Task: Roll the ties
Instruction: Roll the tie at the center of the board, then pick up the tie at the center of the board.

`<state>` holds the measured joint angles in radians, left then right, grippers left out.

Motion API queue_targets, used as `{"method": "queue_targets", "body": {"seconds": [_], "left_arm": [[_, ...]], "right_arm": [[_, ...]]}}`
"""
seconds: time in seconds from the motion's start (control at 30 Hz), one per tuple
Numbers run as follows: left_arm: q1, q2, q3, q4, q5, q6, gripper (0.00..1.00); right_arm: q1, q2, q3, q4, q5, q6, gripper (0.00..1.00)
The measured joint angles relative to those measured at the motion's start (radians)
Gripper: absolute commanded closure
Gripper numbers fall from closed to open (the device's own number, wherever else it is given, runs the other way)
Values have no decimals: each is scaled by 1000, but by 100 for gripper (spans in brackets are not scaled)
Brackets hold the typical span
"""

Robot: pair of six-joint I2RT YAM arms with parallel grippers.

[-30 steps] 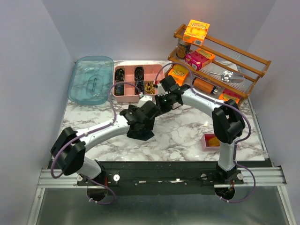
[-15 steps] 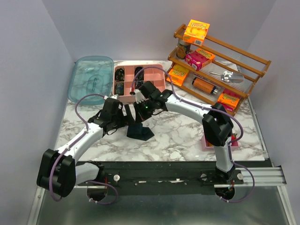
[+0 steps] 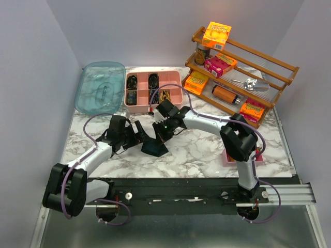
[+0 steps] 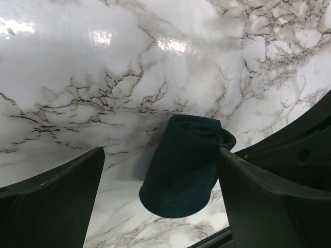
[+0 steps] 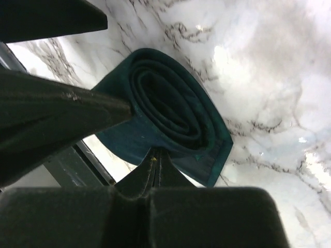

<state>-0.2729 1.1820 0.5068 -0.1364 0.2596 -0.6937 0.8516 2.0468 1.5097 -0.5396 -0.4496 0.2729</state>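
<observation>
The tie (image 5: 168, 111) is already wound into a tight dark teal coil. It stands on end on the marble table (image 3: 207, 144), a little apart from the pink tray (image 3: 181, 88), on the side toward the arm bases. Its layers look snug but the loose end still sticks out, so I judge the rolling itself not quite done. The left gripper (image 4: 160, 152) stands wide open, one finger on each side of the coil and one fingertip against it. The right gripper (image 5: 155, 157) is pinched closed, its tips against the coil's outer wrap; whether they nip any cloth I cannot tell. The tray holds other coils (image 3: 153, 80), dark and mustard-yellow, in its compartments. What seems left is to wind in the loose end, lift this roll and set it in the tray without letting it unwind.
</observation>
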Motion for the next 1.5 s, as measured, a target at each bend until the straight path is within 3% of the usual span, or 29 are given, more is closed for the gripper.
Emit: {"method": "queue_targets", "body": {"seconds": [0.47,0.9,1.07,1.33,1.5], "left_arm": [[3,32,-132,292,169,-26,9],[3,90,-261,592,310,-61,31],[10,97,-270,652,323,-65,46],[18,161,-270,740,336,-71,58],[17,163,-252,709,335,-49,63]], "right_arm": [[0,-30,-97,50,3,23,99],[0,1,-79,52,10,26,98],[0,36,-46,45,10,26,98],[-3,58,-9,14,19,26,99],[-5,63,-5,10,19,26,98]]}}
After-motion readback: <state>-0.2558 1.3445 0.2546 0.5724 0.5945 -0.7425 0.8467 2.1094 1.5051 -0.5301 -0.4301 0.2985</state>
